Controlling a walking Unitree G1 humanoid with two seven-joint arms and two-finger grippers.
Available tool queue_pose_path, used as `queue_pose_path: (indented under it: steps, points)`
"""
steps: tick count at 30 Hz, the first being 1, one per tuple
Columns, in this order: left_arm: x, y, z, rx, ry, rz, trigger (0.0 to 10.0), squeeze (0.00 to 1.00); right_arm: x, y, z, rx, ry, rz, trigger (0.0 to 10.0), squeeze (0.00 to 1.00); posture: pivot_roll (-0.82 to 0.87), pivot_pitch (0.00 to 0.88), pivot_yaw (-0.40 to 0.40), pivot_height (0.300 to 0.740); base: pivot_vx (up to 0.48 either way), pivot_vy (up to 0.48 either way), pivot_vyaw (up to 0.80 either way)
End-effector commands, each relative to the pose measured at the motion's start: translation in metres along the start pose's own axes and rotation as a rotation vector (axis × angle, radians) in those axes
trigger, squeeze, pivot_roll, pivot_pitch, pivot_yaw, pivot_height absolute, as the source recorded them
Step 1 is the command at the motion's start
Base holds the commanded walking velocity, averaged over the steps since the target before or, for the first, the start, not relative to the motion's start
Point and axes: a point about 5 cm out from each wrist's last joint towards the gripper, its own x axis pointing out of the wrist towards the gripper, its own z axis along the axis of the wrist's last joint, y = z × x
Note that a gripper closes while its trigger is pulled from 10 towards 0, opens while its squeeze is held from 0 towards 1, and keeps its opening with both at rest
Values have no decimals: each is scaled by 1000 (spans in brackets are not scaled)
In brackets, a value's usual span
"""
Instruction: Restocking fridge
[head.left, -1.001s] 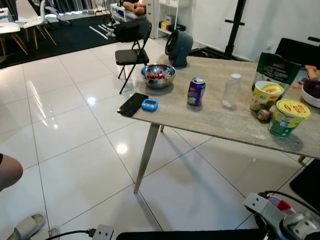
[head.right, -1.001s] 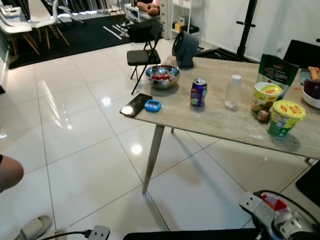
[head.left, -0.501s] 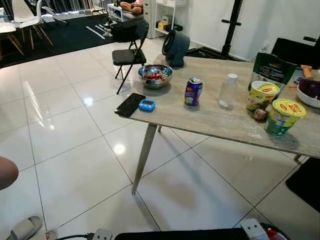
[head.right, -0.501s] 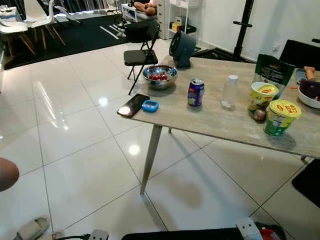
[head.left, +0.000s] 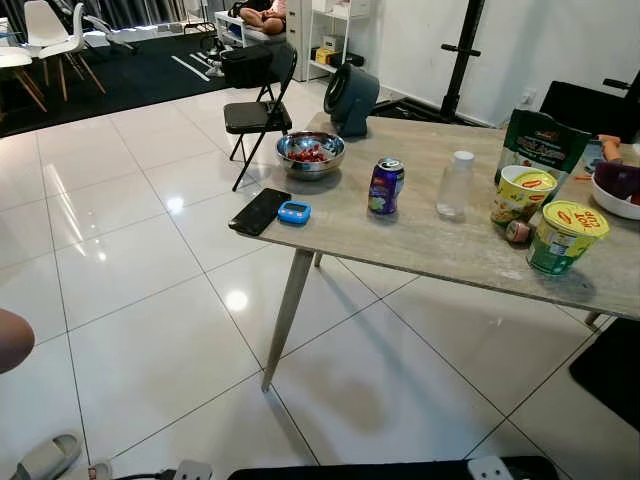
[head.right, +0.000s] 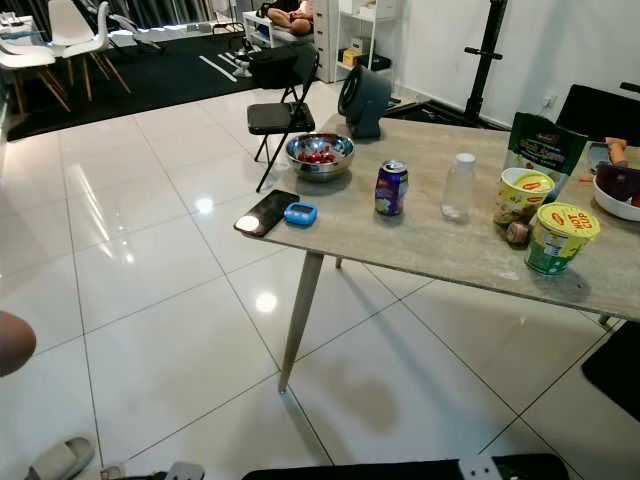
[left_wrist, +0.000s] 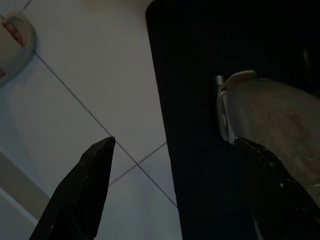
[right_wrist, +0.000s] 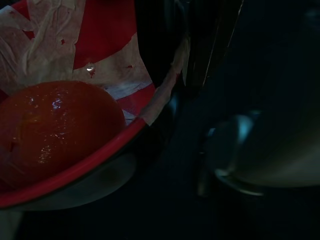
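seen from the head camera: a pale wood-grain table (head.left: 430, 240) on slanted metal legs over glossy white floor tiles (head.left: 130, 260). lined up along the top, a black phone (head.left: 262, 210) at the near corner, a small blue oval gadget (head.left: 294, 211) just beside it, a steel bowl of red fruit (head.left: 311, 153) behind them, a dark grey round fan (head.left: 350, 98) at the far edge. toward the middle, a purple drink can (head.left: 385, 185) standing upright, a clear plastic bottle with a white cap (head.left: 453, 184) near it. further along, a yellow-lidded cup (head.left: 524, 193), a green noodle cup with a yellow and red lid (head.left: 563, 236), a dark green snack bag (head.left: 544, 142) upright behind them, a white bowl (head.left: 618, 189) at the edge. beyond the table, a black folding chair (head.left: 257, 107).

left gripper (left_wrist: 175, 185) hanging low over the tiles, black fingers (left_wrist: 85, 190) spread wide with nothing between them; a dark mat and a grey robot foot (left_wrist: 270, 120) beyond the tips, a light slipper (left_wrist: 15, 40) well off to one side.

right gripper seen only in deep shade, jaw state impossible to tell; close against its dark fingers (right_wrist: 200, 45) a red-rimmed bowl lined with crumpled white paper (right_wrist: 95, 60), a round red tomato-like fruit (right_wrist: 55, 130) resting inside.
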Motion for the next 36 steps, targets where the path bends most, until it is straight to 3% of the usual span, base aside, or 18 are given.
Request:
queue_pose_path:
  steps: [1, 11, 21, 36]
  points:
    - [-1, 2, -3, -15, 2, 10, 10000, 0, 0, 4, -1, -36, -7, 9, 10000, 0, -41, 21, 5, 740, 0, 0, 0]
    - [1, -8, -2, -15, 1, -14, 10000, 0, 2, 21, 0, -130, -2, 55, 10000, 0, -31, 25, -3, 740, 0, 0, 0]
    - [1, -5, -1, -13, 0, -9, 10000, 0, 2, 19, -1, -132, 9, 42, 10000, 0, -19, 24, -11, 740, 0, 0, 0]
    - [0, -3, -1, -4, 12, -9, 10000, 0, 3, 24, -5, -148, 25, 53, 10000, 0, -19, 24, -2, 740, 0, 0, -761]
